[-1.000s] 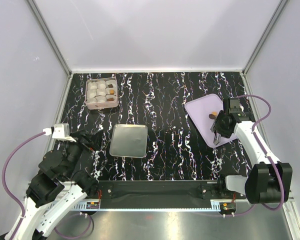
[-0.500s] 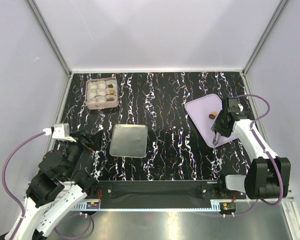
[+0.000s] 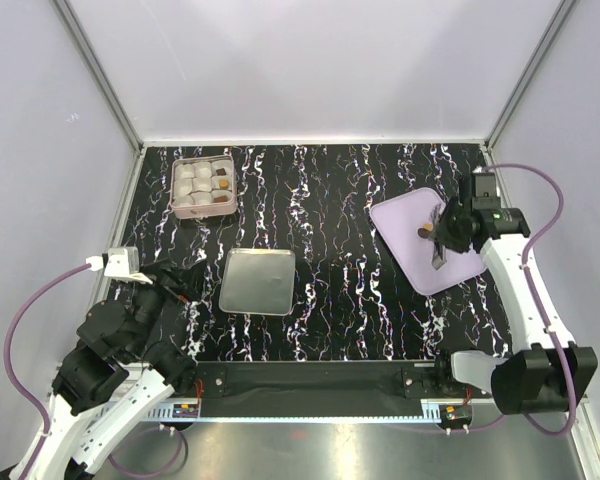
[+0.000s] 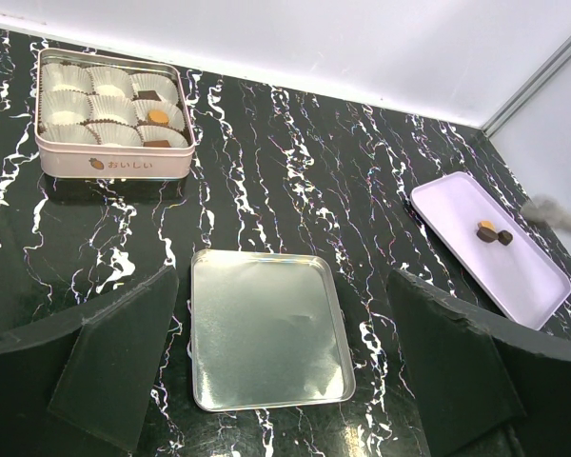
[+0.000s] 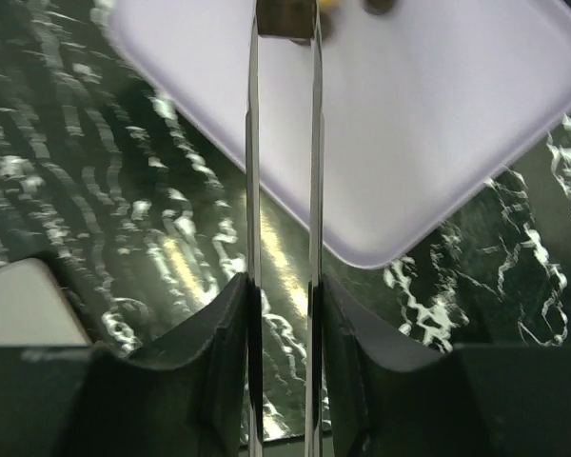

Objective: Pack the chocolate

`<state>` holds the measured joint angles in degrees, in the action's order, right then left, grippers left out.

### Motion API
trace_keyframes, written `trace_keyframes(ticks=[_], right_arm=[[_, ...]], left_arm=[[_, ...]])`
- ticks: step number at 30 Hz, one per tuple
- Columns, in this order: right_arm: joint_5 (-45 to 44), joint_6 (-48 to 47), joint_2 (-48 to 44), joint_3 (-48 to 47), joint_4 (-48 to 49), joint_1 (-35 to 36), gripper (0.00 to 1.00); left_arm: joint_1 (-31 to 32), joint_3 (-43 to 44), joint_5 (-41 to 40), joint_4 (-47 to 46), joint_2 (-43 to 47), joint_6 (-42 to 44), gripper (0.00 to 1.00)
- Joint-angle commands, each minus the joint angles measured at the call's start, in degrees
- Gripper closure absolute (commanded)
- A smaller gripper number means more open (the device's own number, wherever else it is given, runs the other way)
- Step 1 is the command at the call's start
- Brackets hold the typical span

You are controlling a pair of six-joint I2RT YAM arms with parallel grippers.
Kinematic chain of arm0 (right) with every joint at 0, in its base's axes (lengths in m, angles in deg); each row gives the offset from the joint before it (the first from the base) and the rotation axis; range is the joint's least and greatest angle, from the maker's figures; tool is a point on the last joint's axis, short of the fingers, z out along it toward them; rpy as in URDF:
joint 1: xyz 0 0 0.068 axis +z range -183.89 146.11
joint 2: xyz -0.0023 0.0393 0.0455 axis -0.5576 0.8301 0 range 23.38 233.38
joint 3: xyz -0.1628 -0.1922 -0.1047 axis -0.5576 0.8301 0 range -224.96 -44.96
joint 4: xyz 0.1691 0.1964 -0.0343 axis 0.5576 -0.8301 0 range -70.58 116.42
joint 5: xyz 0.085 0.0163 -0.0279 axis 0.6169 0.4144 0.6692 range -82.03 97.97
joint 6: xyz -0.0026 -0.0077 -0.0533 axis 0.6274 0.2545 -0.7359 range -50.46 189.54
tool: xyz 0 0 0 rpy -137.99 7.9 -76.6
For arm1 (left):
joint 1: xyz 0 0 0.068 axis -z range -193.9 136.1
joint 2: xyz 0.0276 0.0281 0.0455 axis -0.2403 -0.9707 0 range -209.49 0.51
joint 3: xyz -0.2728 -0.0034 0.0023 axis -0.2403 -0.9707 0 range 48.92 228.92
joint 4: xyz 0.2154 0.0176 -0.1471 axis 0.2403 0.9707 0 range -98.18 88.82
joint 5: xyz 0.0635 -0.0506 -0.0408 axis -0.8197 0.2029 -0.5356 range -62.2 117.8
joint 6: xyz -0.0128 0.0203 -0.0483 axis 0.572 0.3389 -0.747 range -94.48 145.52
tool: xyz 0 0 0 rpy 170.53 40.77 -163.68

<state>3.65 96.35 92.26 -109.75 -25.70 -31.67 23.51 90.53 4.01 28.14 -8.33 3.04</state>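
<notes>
On the lilac tray (image 3: 410, 250) lie a few pieces of chocolate (image 4: 486, 233), dark brown with one tan-gold. My right gripper (image 5: 284, 286) is shut on thin metal tongs (image 5: 252, 143). The tong tips pinch one dark chocolate (image 5: 284, 17) at the top edge of the right wrist view. From above, the right gripper (image 3: 450, 228) hovers over the tray's far right part. The pink tin (image 4: 109, 114) holds white paper cups, three with chocolate (image 4: 158, 116). My left gripper (image 4: 281, 286) is open and holds nothing.
A flat silver lid (image 3: 257, 281) lies on the black marbled table between the tin (image 3: 202, 186) and the lilac tray, just ahead of the left fingers (image 4: 124, 362). White walls close the table in at the back and sides.
The right arm has moved away from me over the lilac tray, lifting the tong tips off the tray with a chocolate between them, and the tongs have narrowed. The left arm is still.
</notes>
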Motion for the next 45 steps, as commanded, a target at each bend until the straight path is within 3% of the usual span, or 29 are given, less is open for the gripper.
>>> trace_keyframes(ticks=[1, 11, 15, 20, 28, 45], right_arm=[[5.63, 0.17, -0.25, -6.91, -0.27, 4.26, 0.66], [-0.43, -0.17, 29.59, -35.62, 9.74, 29.3, 0.66], [-3.58, -3.25, 43.24, -49.14, 11.69, 35.29, 0.66], [0.79, -7.54, 60.28, -67.71, 15.79, 40.22, 0.65], [6.32, -15.03, 70.68, -73.72, 31.53, 46.91, 0.63], [11.08, -14.76, 79.91, -78.55, 35.68, 47.26, 0.62]], left_arm=[[-0.05, -0.03, -0.02, -3.18, -0.12, 0.24, 0.01], [-0.05, -0.21, -1.87, -3.09, 2.95, 0.07, 0.01], [-0.05, -0.3, -1.7, -3.35, 2.87, 0.15, 0.01], [-0.05, -0.3, -1.35, -3.44, 2.43, 0.24, 0.01], [-0.05, -0.3, -1.35, -3.44, 2.6, 0.33, 0.01], [-0.05, -0.38, -0.91, -3.71, 2.34, 0.59, 0.01]])
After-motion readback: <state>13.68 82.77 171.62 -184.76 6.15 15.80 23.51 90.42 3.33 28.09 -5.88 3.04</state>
